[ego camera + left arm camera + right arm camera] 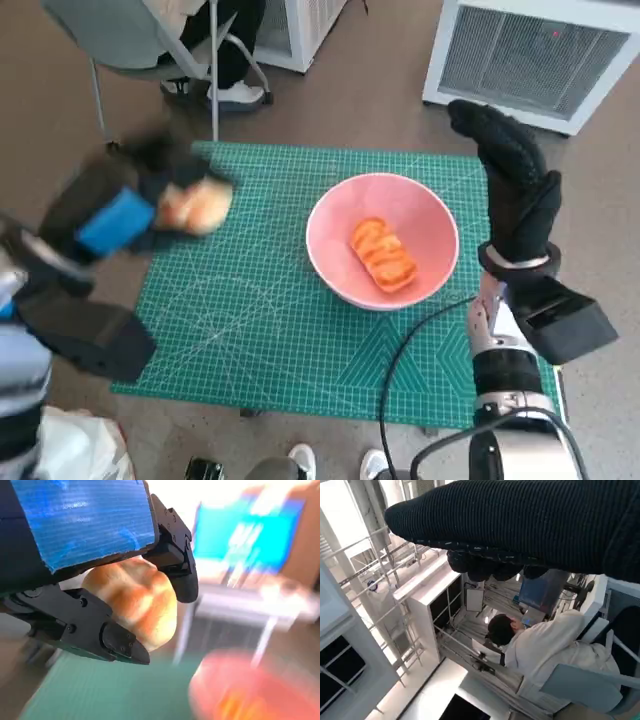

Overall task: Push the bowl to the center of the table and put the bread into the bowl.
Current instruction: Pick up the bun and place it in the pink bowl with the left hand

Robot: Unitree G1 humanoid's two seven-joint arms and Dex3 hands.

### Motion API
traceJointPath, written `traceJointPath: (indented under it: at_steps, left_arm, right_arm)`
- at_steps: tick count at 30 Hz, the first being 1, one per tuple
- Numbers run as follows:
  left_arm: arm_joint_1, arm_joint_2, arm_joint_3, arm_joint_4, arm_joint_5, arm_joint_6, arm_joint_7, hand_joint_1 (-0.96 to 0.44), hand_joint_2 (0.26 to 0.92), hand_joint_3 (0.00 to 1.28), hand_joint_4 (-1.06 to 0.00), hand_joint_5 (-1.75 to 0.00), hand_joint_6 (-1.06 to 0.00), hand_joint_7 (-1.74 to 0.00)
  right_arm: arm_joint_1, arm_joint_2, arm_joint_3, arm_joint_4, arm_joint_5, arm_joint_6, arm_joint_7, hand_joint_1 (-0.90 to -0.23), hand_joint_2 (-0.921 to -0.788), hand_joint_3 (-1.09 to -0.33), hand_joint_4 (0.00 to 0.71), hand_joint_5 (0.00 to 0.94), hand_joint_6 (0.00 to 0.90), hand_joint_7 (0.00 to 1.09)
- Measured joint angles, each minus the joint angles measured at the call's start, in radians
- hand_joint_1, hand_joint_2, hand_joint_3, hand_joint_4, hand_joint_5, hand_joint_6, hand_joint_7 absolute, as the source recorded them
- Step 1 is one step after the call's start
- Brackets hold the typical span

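Note:
A pink bowl stands on the green mat, right of its middle, with one orange-brown bread lying inside. My left hand is raised over the mat's left part and grips a pale golden bread roll; the left wrist view shows that roll held between the black fingers, with the bowl blurred beyond. My right hand in the black glove stands upright just right of the bowl, fingers straight and holding nothing.
A person on a chair sits beyond the mat's far left corner, also seen as a person in the right wrist view. White grilled units stand on the floor past the far right. Feet show at the near edge.

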Motion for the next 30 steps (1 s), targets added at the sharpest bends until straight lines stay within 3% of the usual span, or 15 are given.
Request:
traceJointPath:
  at_steps: [9,14,19,21,22,24,26,30]
  left_arm:
    - [-0.260,-0.125,-0.154,0.179,0.086,-0.091,0.040,0.00,0.907,0.02,-0.74,-1.06,-0.75,-1.09]
    - [-0.359,-0.188,-0.220,0.367,0.085,-0.169,0.023,0.00,0.918,0.07,-0.65,-1.12,-0.67,-1.19]
    - [-0.424,-0.258,-0.288,0.566,0.088,-0.211,-0.003,0.00,0.920,0.10,-0.63,-1.19,-0.61,-1.22]
    - [-0.435,-0.286,-0.313,0.636,0.089,-0.225,-0.017,0.00,0.920,0.17,-0.57,-1.26,-0.52,-1.30]
    - [-0.437,-0.297,-0.323,0.664,0.089,-0.232,-0.026,-0.02,0.913,0.17,-0.49,-1.13,-0.45,-1.20]
    - [-0.438,-0.317,-0.342,0.709,0.085,-0.231,-0.065,-0.10,0.914,0.12,-0.32,-0.59,-0.27,-0.78]
    - [-0.438,-0.330,-0.361,0.742,0.080,-0.214,-0.125,-0.16,0.913,0.09,-0.20,-0.32,-0.15,-0.58]
    - [-0.438,-0.342,-0.394,0.763,0.069,-0.105,-0.279,-0.26,0.900,0.04,-0.06,-0.07,-0.03,-0.38]
  right_arm:
    - [-0.008,-0.002,0.000,-0.002,0.000,0.014,-0.006,-0.606,-0.921,-0.744,0.379,0.001,0.185,0.35]
    - [-0.009,-0.003,0.000,-0.013,0.000,0.016,-0.006,-0.607,-0.921,-0.743,0.381,0.002,0.191,0.35]
    - [-0.004,-0.004,0.000,-0.030,0.000,0.016,-0.012,-0.602,-0.921,-0.744,0.381,0.002,0.195,0.36]
    - [0.000,-0.004,0.000,-0.039,0.000,0.016,-0.014,-0.601,-0.921,-0.744,0.382,0.002,0.195,0.36]
    - [0.003,-0.004,0.000,-0.043,-0.001,0.016,-0.015,-0.601,-0.921,-0.744,0.382,0.002,0.195,0.36]
    - [0.010,-0.004,0.000,-0.052,-0.001,0.016,-0.016,-0.602,-0.921,-0.744,0.383,0.002,0.194,0.36]
    - [0.014,-0.005,-0.001,-0.057,-0.002,0.017,-0.020,-0.603,-0.921,-0.746,0.383,0.002,0.192,0.36]
    - [0.022,-0.012,-0.003,-0.066,-0.009,0.017,-0.030,-0.603,-0.921,-0.751,0.384,0.002,0.190,0.35]
